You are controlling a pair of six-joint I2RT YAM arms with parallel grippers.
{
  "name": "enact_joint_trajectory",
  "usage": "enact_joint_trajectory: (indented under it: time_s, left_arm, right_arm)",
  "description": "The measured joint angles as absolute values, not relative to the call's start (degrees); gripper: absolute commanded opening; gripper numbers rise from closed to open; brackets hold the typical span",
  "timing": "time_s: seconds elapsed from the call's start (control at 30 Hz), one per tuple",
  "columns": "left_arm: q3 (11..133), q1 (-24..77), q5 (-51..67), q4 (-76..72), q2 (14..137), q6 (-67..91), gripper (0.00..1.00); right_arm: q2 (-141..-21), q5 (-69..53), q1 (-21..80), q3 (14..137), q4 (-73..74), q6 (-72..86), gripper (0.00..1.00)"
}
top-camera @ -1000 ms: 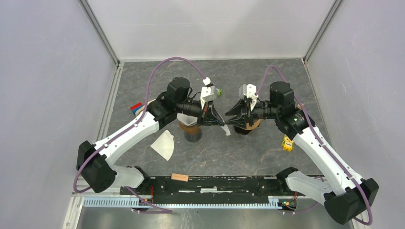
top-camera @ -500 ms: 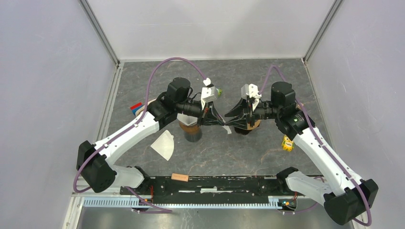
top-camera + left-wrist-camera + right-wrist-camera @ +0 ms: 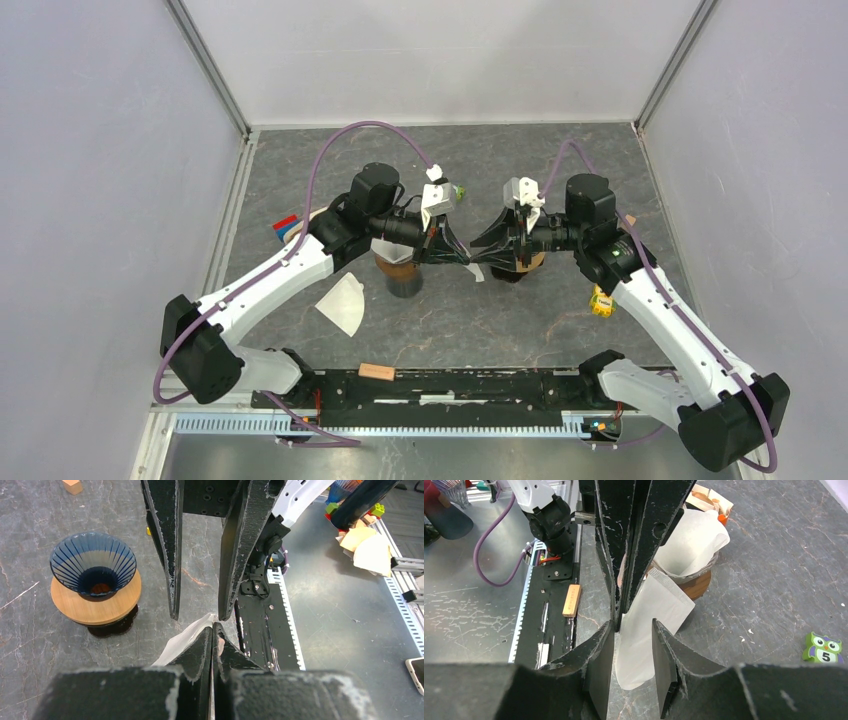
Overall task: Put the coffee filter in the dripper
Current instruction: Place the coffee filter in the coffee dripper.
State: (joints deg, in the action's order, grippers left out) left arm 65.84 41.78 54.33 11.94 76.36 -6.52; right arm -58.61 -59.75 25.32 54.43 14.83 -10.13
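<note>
the coffee filter (image 3: 644, 605) hangs above the bench (image 3: 30, 630) at centre frame, pinched by one edge in my left hand (image 3: 213, 630), which is closed on it. my right hand (image 3: 631, 627) straddles the paper with its jaws apart, gripping nothing. the dripper (image 3: 93, 565), blue on a wooden stand, sits empty at upper left of the left wrist view. the risk as i judge it: if the left lets go before the right bites, the filter drops. a skewed pinch could crease it flat.

Lab: white-panelled enclosure (image 3: 90, 150), aluminium rails (image 3: 400, 425).
</note>
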Motion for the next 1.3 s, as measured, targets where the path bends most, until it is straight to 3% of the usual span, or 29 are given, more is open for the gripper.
enact_joint_trajectory:
  time_s: [0.73,1.3]
  left_arm:
    - [65.8,41.8,55.5,11.9,76.4,-6.5,0.02]
    - [66.4,41.8,55.5,11.9,76.4,-6.5,0.02]
  right_arm:
    - [-58.6,-55.3,25.3,54.4,15.5,-10.6,0.29]
    - [-58.5,-55.4,25.3,51.7,14.5,-10.1,0.28]
